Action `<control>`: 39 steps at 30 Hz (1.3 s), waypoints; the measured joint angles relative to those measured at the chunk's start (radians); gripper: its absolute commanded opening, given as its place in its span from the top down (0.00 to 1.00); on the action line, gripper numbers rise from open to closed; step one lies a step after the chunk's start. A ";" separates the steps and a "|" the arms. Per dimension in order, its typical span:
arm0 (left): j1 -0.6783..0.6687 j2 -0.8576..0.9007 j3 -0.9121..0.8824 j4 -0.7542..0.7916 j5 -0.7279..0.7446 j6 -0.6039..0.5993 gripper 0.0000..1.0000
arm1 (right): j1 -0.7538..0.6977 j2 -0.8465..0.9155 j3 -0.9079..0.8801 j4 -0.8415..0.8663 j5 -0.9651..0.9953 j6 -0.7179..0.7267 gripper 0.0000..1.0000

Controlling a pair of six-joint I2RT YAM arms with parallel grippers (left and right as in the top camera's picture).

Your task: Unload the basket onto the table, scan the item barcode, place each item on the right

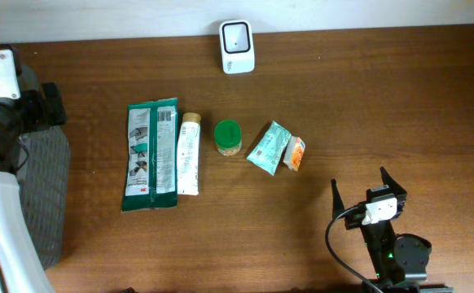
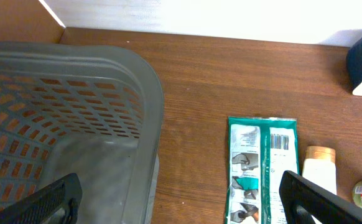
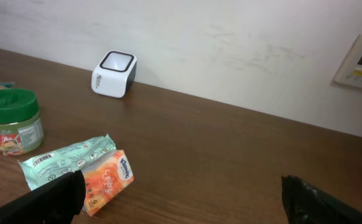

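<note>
We see the left claw (image 2: pixel 180 200) and right claw (image 1: pixel 358 181) spread wide, holding nothing, the white scanner (image 1: pixel 237 46) at the worktop's (image 1: pixel 400 98) far edge.

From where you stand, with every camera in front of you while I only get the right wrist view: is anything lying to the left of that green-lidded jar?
Observer: Yes, a white tube lies just beside the jar.
Operator: Oh! And is there anything beyond the tube?
Observer: A long green pouch lies alongside the tube, on its far side from the jar.
</note>
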 measured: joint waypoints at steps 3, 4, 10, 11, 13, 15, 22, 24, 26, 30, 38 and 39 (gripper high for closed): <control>0.000 0.000 0.000 0.000 0.000 0.000 0.01 | 0.000 0.000 0.000 0.000 0.000 0.000 0.02; 0.000 0.000 0.000 0.000 0.000 0.000 0.01 | 0.000 0.000 0.000 0.000 0.000 0.000 0.02; 0.000 0.000 0.000 0.000 0.000 0.000 0.01 | 0.000 0.000 0.000 0.000 0.001 0.000 0.02; 0.000 0.000 0.000 0.000 0.000 0.000 0.01 | 0.000 0.000 0.000 0.000 0.012 -0.009 0.02; 0.000 0.000 0.000 0.000 0.000 0.000 0.01 | 0.000 0.000 0.000 -0.003 0.052 -0.034 0.02; 0.000 0.000 0.000 0.000 0.000 0.000 0.01 | 0.000 0.000 0.000 -0.008 0.097 -0.055 0.02; 0.000 0.000 0.000 0.000 0.000 0.000 0.01 | 0.000 0.000 -0.001 0.011 0.110 -0.065 0.02; 0.000 0.000 0.000 0.000 0.000 0.000 0.01 | 0.000 0.000 -0.001 0.027 0.058 -0.060 0.02; 0.000 0.000 0.000 0.000 0.000 0.000 0.01 | 0.000 0.000 -0.001 0.042 0.009 -0.057 0.02; 0.000 0.000 0.000 0.000 0.000 0.000 0.01 | 0.000 0.001 0.001 0.047 -0.056 -0.011 0.02; 0.000 0.001 0.000 -0.001 0.002 0.000 0.01 | 0.000 0.305 0.384 -0.174 -0.154 0.074 0.02; 0.000 0.001 0.000 0.002 0.002 0.000 0.01 | 0.000 0.365 0.447 -0.222 -0.167 0.076 0.02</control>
